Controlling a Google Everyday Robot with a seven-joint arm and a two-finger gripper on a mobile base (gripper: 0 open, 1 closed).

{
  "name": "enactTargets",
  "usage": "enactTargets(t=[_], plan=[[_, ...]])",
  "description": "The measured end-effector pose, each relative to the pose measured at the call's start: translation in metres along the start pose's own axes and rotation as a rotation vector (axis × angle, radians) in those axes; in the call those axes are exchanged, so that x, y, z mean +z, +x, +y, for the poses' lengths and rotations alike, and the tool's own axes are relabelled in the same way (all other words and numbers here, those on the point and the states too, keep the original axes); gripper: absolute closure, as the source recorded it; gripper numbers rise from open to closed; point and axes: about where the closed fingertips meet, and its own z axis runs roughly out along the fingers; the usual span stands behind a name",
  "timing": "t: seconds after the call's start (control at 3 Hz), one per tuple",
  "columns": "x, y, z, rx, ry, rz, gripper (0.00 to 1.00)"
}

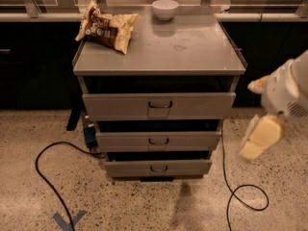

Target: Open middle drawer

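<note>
The grey metal cabinet (159,52) stands in the middle of the camera view with three drawers stacked in its front. The middle drawer (120,141) has a wide low grey front with a small dark wire handle (158,141) at its centre and a dark gap above it. Its inside is hidden. My gripper (257,141), pale yellow on a white arm, hangs to the right of the cabinet at about the middle drawer's height. It is apart from the cabinet and touches nothing.
The taller top drawer (115,106) and the low bottom drawer (125,168) sit above and below the middle one. A chip bag (107,28) and a white bowl (165,8) lie on the cabinet top. Black cables (43,172) loop on the floor at both sides. A counter runs behind.
</note>
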Motion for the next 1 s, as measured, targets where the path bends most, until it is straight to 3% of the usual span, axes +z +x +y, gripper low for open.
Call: enactTargets(t=[0.33, 0.67, 1.0], plan=[[0.076, 0.017, 0.019, 0.059, -0.053, -0.06, 0.0], [0.136, 0.021, 0.022, 0.101, -0.072, -0.151, 0.0], [0.184, 0.025, 0.025, 0.159, -0.128, -0.239, 0.0]])
